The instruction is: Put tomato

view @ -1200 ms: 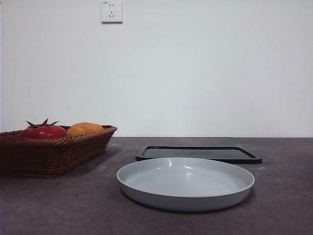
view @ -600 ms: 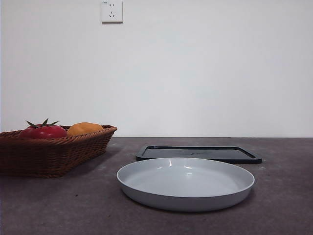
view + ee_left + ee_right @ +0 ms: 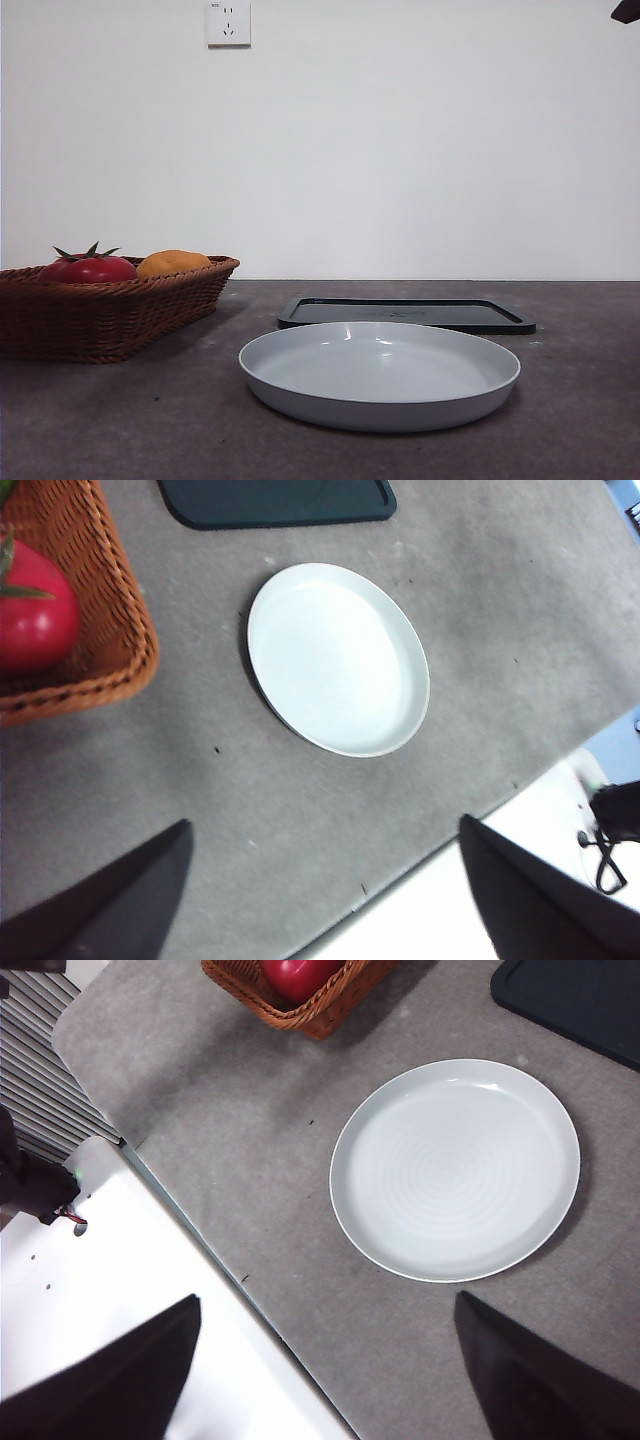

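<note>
We see the shiny red round tomato in the brown woven basket, beside an orange fruit | round white plate empty on grey surface | left gripper jaws open, holding nothing | right gripper jaws open, holding nothing

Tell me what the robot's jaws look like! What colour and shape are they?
Each gripper has two jaws, plain matte black wedges with no markings visible. On the left gripper they widen toward the picture's bottom edge, and the right gripper looks just the same. In the front view only a small dark tip of an arm shows at a top corner. No cables show on the jaws.
</note>
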Controlling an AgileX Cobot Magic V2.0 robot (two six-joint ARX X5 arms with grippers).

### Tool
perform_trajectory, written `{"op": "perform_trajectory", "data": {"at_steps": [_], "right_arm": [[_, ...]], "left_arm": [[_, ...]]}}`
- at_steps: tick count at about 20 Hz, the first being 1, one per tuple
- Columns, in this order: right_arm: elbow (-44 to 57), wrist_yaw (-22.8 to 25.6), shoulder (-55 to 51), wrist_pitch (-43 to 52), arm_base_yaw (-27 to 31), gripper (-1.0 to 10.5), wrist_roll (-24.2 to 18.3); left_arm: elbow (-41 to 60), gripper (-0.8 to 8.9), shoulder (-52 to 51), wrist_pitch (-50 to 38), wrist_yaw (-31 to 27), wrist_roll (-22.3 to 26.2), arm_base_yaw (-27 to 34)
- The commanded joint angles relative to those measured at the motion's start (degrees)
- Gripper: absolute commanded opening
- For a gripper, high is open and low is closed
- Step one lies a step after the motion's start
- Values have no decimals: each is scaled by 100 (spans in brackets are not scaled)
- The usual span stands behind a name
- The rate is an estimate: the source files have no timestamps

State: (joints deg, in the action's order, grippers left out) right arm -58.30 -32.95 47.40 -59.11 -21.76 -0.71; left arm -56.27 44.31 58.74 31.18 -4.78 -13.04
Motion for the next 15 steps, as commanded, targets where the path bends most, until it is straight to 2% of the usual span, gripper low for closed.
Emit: {"op": "perform_trajectory", "data": {"at_steps": [1, 10, 15], "right_arm": [[-111, -4, 46, 39, -39, 425, -76], [-111, -7, 46, 39, -42, 425, -76], [-111, -7, 46, 39, -42, 425, -74]], "left_arm": [[-144, 483, 81, -120, -170, 107, -22], [-144, 501, 511, -927, -1178, 109, -22], [-144, 501, 1414, -1875, -1729, 186, -22]]}}
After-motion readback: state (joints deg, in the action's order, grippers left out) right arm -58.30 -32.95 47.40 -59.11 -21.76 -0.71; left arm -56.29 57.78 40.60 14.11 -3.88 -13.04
